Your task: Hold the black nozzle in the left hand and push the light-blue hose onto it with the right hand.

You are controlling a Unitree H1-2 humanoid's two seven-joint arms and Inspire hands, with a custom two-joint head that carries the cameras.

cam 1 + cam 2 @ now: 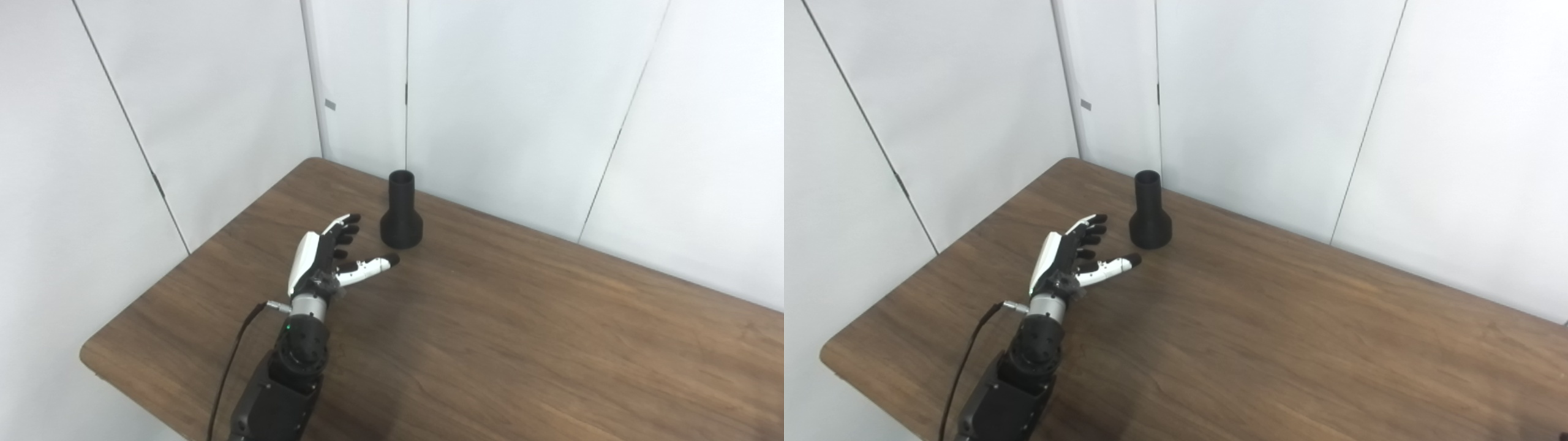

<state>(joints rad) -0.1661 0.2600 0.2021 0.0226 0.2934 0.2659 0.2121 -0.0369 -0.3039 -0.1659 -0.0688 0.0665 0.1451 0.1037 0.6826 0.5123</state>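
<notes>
The black nozzle (pixel 401 211) stands upright on its wide base near the table's far edge, narrow tube end up. My left hand (pixel 327 257) hovers just short of it to the near left, open, fingers spread and thumb pointing toward the nozzle's base, touching nothing. A small gap separates the thumb tip from the nozzle. No light-blue hose shows in either view. My right hand is out of sight.
The brown wooden table (pixel 520 343) fills the lower picture, with its left corner edge (pixel 86 355) close to my left arm. White wall panels (pixel 502 92) rise directly behind the nozzle. A dark cable (pixel 229 361) hangs from my left wrist.
</notes>
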